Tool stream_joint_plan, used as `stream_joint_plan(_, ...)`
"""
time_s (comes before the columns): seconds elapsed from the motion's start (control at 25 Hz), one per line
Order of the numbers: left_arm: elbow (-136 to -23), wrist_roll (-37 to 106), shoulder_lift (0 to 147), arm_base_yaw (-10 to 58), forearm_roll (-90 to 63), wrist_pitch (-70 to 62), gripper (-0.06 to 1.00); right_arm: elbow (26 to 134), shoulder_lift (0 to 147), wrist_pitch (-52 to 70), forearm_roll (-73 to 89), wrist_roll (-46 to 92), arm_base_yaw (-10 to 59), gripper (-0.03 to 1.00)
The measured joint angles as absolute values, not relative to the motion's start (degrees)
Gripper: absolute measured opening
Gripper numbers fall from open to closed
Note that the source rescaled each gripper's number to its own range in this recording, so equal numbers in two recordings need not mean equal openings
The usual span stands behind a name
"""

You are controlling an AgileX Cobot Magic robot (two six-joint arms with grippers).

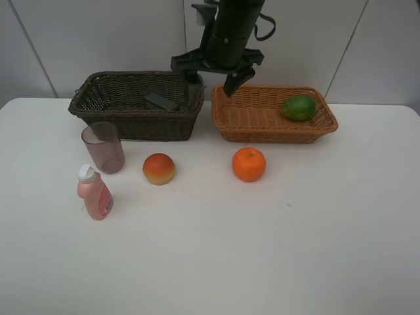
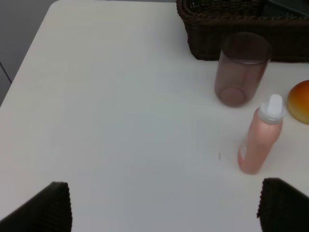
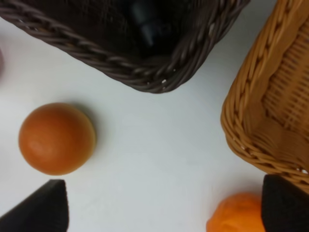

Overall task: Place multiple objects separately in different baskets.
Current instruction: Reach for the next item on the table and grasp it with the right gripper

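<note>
The dark brown basket (image 1: pixel 131 111) holds the black bottle (image 1: pixel 161 102). A green fruit (image 1: pixel 298 107) lies in the light tan basket (image 1: pixel 262 121). In front of the baskets on the table stand the purplish cup (image 1: pixel 103 146) and the pink bottle (image 1: pixel 94 192), with the peach-like fruit (image 1: pixel 159 168) and the orange (image 1: pixel 249 164) to their right. My right gripper (image 1: pixel 210 73) hangs open and empty, high over the gap between the baskets. My left gripper (image 2: pixel 164 186) is open and empty over bare table, short of the pink bottle (image 2: pixel 260 137) and the cup (image 2: pixel 240 67).
The white table (image 1: pixel 262 249) runs back to a pale panelled wall behind the baskets. The right wrist view looks down on the dark basket's corner (image 3: pixel 159 72), the tan basket's rim (image 3: pixel 251 125), the peach-like fruit (image 3: pixel 56 137) and the orange (image 3: pixel 236 212).
</note>
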State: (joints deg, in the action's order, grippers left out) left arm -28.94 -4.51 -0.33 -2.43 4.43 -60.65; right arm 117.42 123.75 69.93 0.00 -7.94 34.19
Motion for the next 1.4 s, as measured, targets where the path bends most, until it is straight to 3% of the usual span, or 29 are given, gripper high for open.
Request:
stream_joint_plan(0.32,-28.9,-4.5,-0.3,-2.4,4.4,-60.6,1.0,100.7,110.2,69.7,-5.3,-7.9,31.1,0.78)
stream_joint_plan(0.6,-28.9,-4.5,-0.3,-2.4,4.4,-60.6,1.0,85.5,105.1,60.2,-5.2,-10.7,30.4,0.78)
stream_joint_plan(1.28,-28.9,-4.5,-0.3,-2.4,4.4,-60.6,1.0,83.8,113.2,55.3,-2.6,-18.1,29.9,0.78)
stream_joint_plan(1.4,-28.9,-4.5,-0.3,-2.4,4.4,-60.6,1.0,83.8,113.6,54.3,-4.7,-18.4,29.9,0.84)
